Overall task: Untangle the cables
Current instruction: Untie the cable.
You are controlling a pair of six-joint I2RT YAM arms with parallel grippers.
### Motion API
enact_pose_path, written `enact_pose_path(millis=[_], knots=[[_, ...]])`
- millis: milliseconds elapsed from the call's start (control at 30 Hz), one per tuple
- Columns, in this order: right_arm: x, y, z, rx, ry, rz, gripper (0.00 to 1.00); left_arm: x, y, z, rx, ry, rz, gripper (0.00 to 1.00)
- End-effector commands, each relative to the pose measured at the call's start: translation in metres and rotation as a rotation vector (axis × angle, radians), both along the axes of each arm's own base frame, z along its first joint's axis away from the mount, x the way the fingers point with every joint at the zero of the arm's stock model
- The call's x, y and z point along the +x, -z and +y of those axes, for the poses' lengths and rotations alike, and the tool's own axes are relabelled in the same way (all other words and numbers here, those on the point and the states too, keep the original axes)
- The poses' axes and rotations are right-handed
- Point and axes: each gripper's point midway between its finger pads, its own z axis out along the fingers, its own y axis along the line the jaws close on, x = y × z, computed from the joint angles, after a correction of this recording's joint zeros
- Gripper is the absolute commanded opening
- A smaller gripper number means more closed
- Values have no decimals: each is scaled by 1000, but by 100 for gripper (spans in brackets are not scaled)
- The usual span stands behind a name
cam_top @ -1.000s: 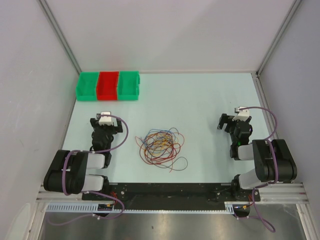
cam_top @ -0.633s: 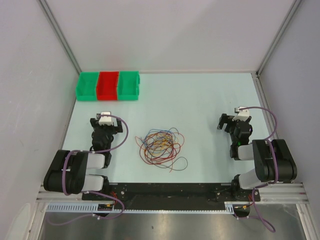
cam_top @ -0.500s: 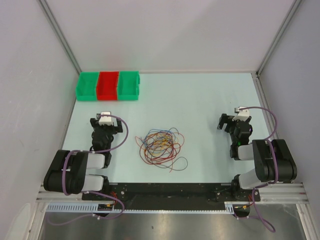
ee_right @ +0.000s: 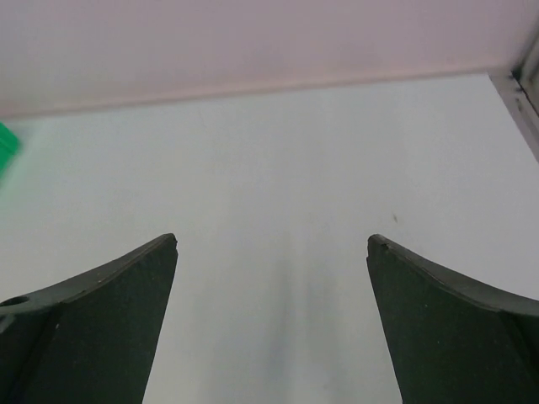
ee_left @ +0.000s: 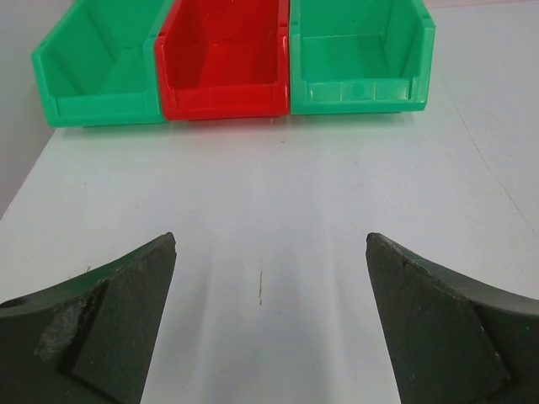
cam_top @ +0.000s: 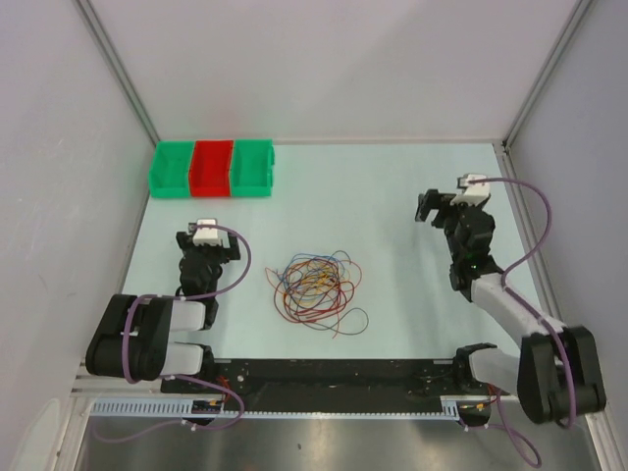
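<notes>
The cables (cam_top: 316,289) lie in one loose tangle of red, orange, yellow, blue, purple and black loops on the table (cam_top: 392,186), just below and left of the centre of the top view. One loop trails out toward the lower right of the pile. The tangle rests between the two arms and touches neither of them.

The left gripper (cam_top: 203,237) sits at the centre left of the top view, well apart from the tangle and pointing toward the upper edge of the frame. In the left wrist view, the left gripper (ee_left: 269,252) has its jaws spread wide. Its two dark fingers (ee_left: 109,328) occupy the lower corners, with only bare table surface between them. It holds nothing.

The right gripper (cam_top: 437,208) stands at the centre right of the top view, higher in the frame than the left one and well apart from the tangle. In the right wrist view, the right gripper (ee_right: 271,252) is likewise fully spread and holds nothing. Table surface and the rear wall show between its fingers (ee_right: 446,328).

Three bins stand touching in a row at the upper left of the table: a green bin (cam_top: 169,169), a red bin (cam_top: 211,169) and a second green bin (cam_top: 252,167). The same row fills the top of the left wrist view.
</notes>
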Motion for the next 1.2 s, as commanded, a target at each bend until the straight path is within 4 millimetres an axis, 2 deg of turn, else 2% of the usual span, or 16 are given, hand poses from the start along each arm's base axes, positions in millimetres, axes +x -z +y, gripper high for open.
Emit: enact_pose_path(millis=[0, 100, 167, 200, 233, 333, 367, 400, 433, 467, 500, 533, 667, 833, 1000, 1167], knots=[[-19, -61, 26, 402, -55, 25, 100, 10, -22, -4, -31, 18, -73, 100], [-23, -51, 39, 545, -119, 87, 100, 12, -24, -2, -36, 9, -77, 100], [-18, -39, 45, 592, -156, 166, 100, 15, -45, -2, -24, 6, -97, 100], [-17, -36, 48, 617, -147, 192, 100, 21, -41, -4, -18, -8, 37, 100], [-18, -29, 52, 616, -141, 230, 100, 18, -81, -5, -115, -31, -14, 100], [-19, -33, 59, 604, -137, 230, 100, 10, -146, -22, -268, 21, 30, 100], [-21, -33, 70, 597, -162, 235, 100, 4, -156, -27, -294, 40, 40, 100], [-21, -34, 75, 598, -174, 237, 100, -3, -151, -14, -341, -54, 62, 100], [-21, -34, 81, 599, -190, 241, 100, -10, -142, -5, -599, -197, 63, 100], [-23, -28, 92, 597, -214, 266, 100, -38, -98, 11, -709, -399, 205, 100], [-22, -28, 97, 593, -216, 270, 100, -39, -93, 13, -782, -417, 214, 100], [-23, -25, 100, 578, -214, 276, 100, -36, -90, -13, -764, -212, 304, 100], [-28, -14, 113, 499, -171, 286, 100, -52, -99, -33, -721, -83, 354, 100], [-39, -2, 135, 535, -202, 355, 100, -69, -93, -40, -684, -35, 413, 100], [-54, 10, 135, 512, -170, 416, 99, -69, -79, -50, -628, -47, 546, 100], [-71, 29, 136, 463, -154, 500, 99, -67, -81, -88, -626, 34, 595, 100]])
